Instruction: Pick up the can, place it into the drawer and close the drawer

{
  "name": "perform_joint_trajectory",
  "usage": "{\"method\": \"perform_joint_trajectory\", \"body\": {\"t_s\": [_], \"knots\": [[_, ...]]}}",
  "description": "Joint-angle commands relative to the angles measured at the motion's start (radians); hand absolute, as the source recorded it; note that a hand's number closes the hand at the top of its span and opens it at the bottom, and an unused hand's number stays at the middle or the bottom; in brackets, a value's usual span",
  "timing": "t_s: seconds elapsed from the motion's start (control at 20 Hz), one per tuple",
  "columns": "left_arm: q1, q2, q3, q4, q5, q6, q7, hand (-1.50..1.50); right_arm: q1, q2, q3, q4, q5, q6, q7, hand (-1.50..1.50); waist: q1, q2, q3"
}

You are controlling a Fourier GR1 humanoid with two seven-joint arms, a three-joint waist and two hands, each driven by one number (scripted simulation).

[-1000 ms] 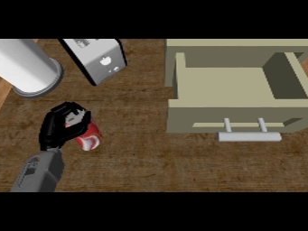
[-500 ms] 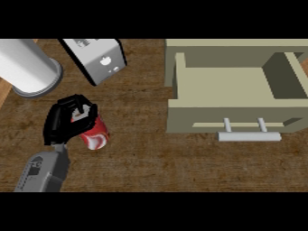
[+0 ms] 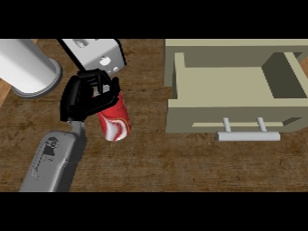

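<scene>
Lifting the can (image 3: 114, 121) is what has changed over the last second: a second ago the left hand (image 3: 83, 97) sat low over it with only a red end showing, and now the can shows as a long red and white cylinder hanging slanted below the hand, which has shifted toward the top of the view. The fingers (image 3: 108, 89) are curled around the can's upper part, so the left hand is grasping it. Judging by that change, the pick-up looks done or nearly so, and the carry to the drawer (image 3: 240, 88) comes next.

The drawer stands pulled open at the right, well apart from the can, its beige inside bare and its pale handle (image 3: 247, 134) facing the lower edge. The can has to travel rightward and clear the drawer's near wall before it can be set down; closing comes after that.

The right hand shows nowhere in the view.

The tabletop (image 3: 183, 167) is dark brown wood grain, with a lighter wooden strip at the left edge. A big white cylinder (image 3: 17, 70) lies at the upper left, and a grey and white box-like appliance (image 3: 95, 53) stands just beyond the hand, close enough to mind during the lift.
</scene>
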Motion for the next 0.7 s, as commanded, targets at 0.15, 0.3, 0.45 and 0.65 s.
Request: {"method": "perform_joint_trajectory", "body": {"t_s": [0.15,0.3,0.45,0.65], "knots": [[-0.173,-0.040,-0.116,-0.072,-0.046,0.117,0.234,1.50,0.033,0.002,-0.023,-0.029,-0.022,0.021,-0.010,-1.50,-0.006,-0.001,0.000],[-0.311,-0.040,-0.111,-0.035,-0.081,0.149,0.301,1.50,0.054,0.004,-0.027,-0.054,-0.046,0.028,0.019,-1.50,-0.011,-0.001,0.000],[-0.344,-0.041,-0.159,0.013,-0.066,0.202,0.263,1.50,0.032,0.022,0.046,0.010,0.070,-0.033,-0.067,-1.50,-0.006,0.002,0.000],[-0.481,-0.041,-0.215,0.050,-0.039,0.300,0.335,1.50,0.014,-0.016,-0.028,0.037,-0.022,0.013,-0.047,-1.50,-0.011,0.001,0.000]]}}
